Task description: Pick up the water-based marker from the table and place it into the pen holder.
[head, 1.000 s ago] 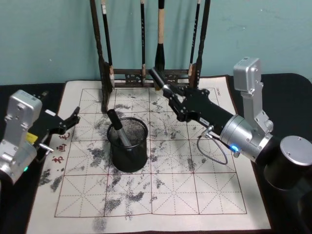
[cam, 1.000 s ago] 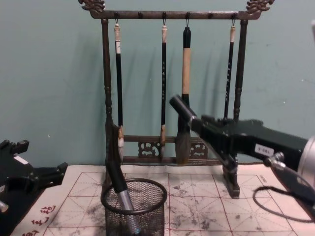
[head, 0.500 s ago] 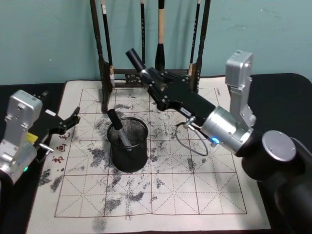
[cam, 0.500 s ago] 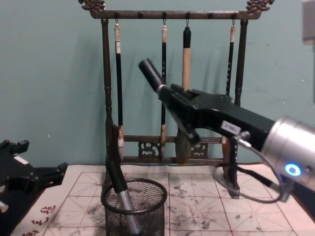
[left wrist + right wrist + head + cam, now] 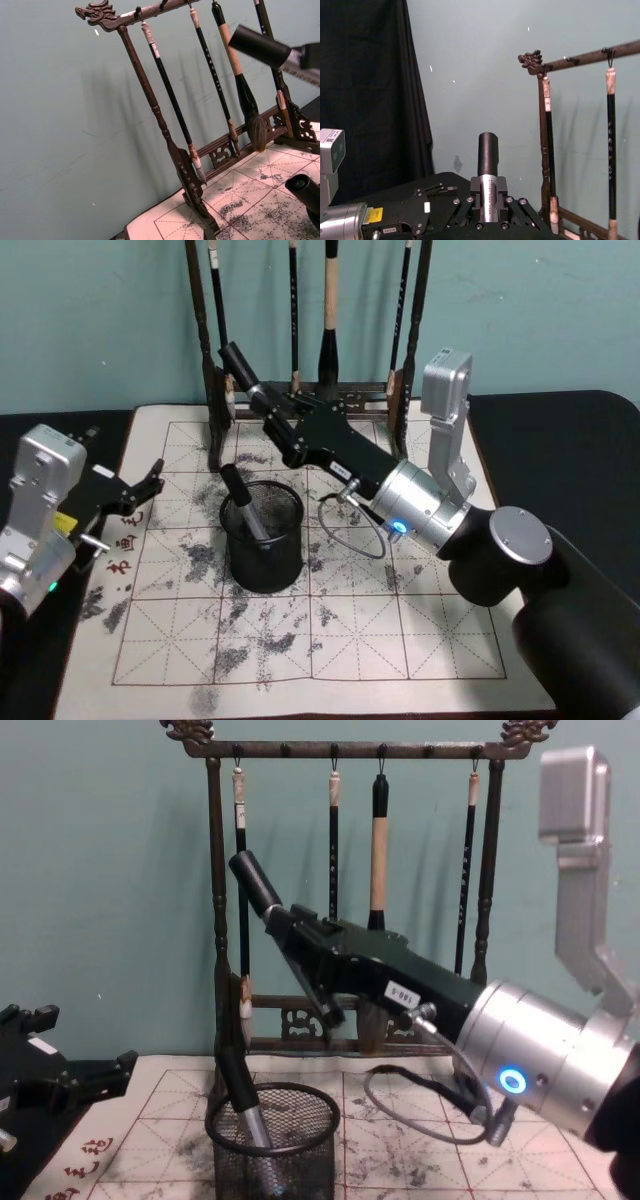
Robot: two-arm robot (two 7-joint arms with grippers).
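The pen holder (image 5: pixel 263 545) is black wire mesh of matt metal with a smooth solid rim. It stands on a whitish, matt, felt-like cloth (image 5: pixel 400 640) printed in red and stained with grey ink, laid over the matt black table (image 5: pixel 575 430). The water-based marker (image 5: pixel 255 880) has a smooth matt black cap and a bright satin metal barrel; the right gripper (image 5: pixel 272 410) is matt black with small bright screw heads (image 5: pixel 508 199), its wrist housing (image 5: pixel 415 505) is brushed silver metal, and the brush rack (image 5: pixel 215 920) is dark carved wood with a dull sheen.
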